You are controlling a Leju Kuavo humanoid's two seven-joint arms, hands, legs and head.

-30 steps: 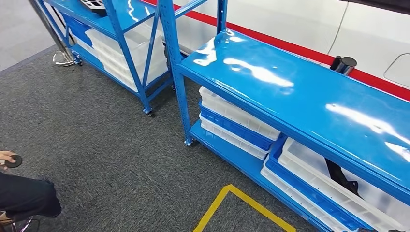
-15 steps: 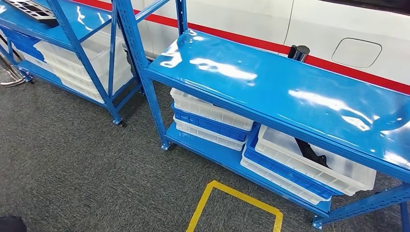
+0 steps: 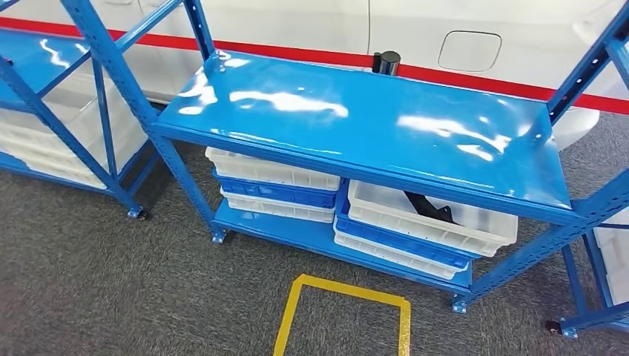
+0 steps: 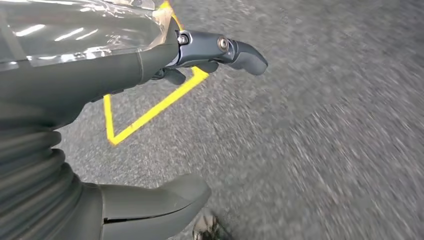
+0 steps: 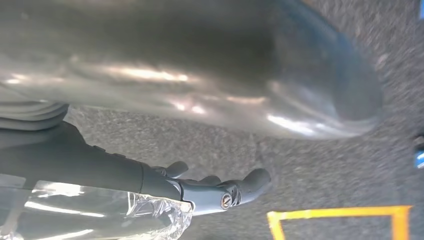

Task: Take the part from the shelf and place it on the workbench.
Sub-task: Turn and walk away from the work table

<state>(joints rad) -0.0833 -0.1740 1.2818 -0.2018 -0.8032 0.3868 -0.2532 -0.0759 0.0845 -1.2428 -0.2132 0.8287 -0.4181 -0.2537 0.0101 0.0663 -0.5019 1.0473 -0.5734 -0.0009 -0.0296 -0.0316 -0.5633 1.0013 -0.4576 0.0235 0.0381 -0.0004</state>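
Note:
A black part (image 3: 426, 208) lies in a white bin (image 3: 475, 226) on the lower level of the blue shelf (image 3: 356, 119), to the right, half hidden under the top board. My left hand (image 4: 90, 85) hangs over the grey carpet with thumb and fingers (image 4: 235, 50) apart and nothing in it. In the right wrist view my right hand (image 5: 150, 182) also hangs above the carpet, its fingers (image 5: 240, 190) stretched out and empty. Both hands are far from the shelf.
A yellow taped square (image 3: 341, 311) marks the floor in front of the shelf. White and blue bins (image 3: 274, 185) are stacked on the lower left. A black cylinder (image 3: 386, 62) stands at the shelf's back edge. Another blue rack (image 3: 44, 111) stands left, a further one (image 3: 601, 222) right.
The camera has swung to the right, so the shelf now sits square in the middle of the head view. The person seen low on the left a second ago has left the picture.

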